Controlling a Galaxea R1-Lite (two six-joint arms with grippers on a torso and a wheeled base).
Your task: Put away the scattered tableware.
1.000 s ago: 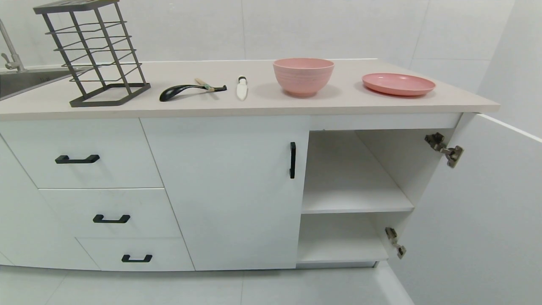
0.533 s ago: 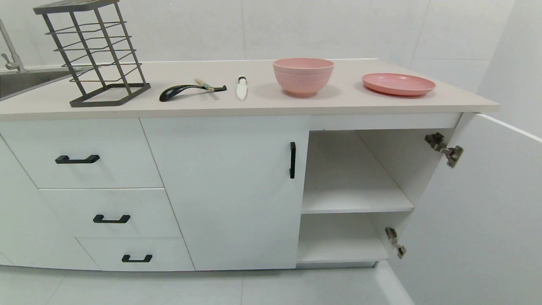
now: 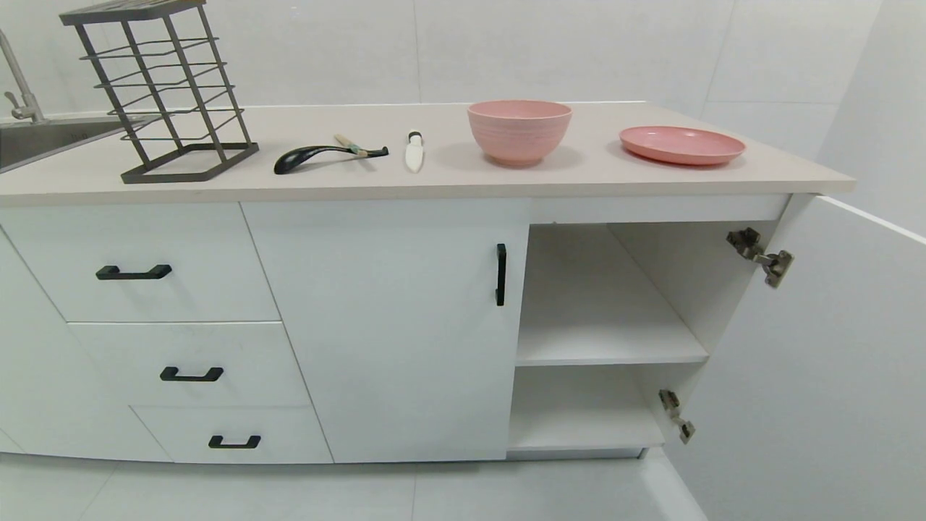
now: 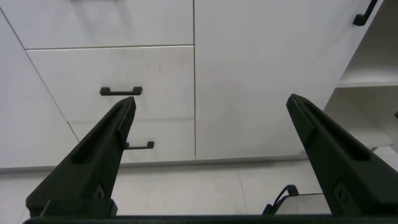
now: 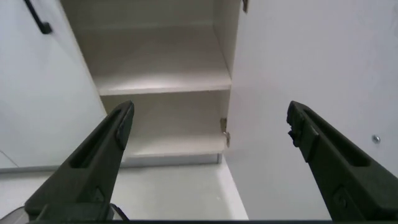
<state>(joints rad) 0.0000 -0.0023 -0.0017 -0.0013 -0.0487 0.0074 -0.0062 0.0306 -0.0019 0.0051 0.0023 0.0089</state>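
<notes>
Pink plastic marks the two largest pieces: a deep round pink bowl [image 3: 519, 130] stands upright on the pale beige table [image 3: 448, 182], and a shallow pink plate [image 3: 682, 144] lies flat to the right of the bowl, apart from it. Just left of the bowl lies a small white utensil [image 3: 413, 152]. Farther left is a glossy black spoon [image 3: 318, 154], with a short wooden stick [image 3: 349, 145] at its handle. A black wire rack [image 3: 163, 90] stands well to the left of the bowl.

Below the bowl and to its right, the white cupboard door [image 3: 817, 347] hangs open and two bare white shelves [image 3: 600, 340] show.

The left claw [image 4: 211, 101] is held up, well above the height of the table top, with its dark fingers [image 4: 93, 162] spread wide and nothing between them. It faces the white drawer fronts [image 4: 112, 81] and the floor. The right claw [image 5: 209, 109] is also held up and spread wide, gripping nothing, and it points into the open cupboard towards the shelves.
</notes>
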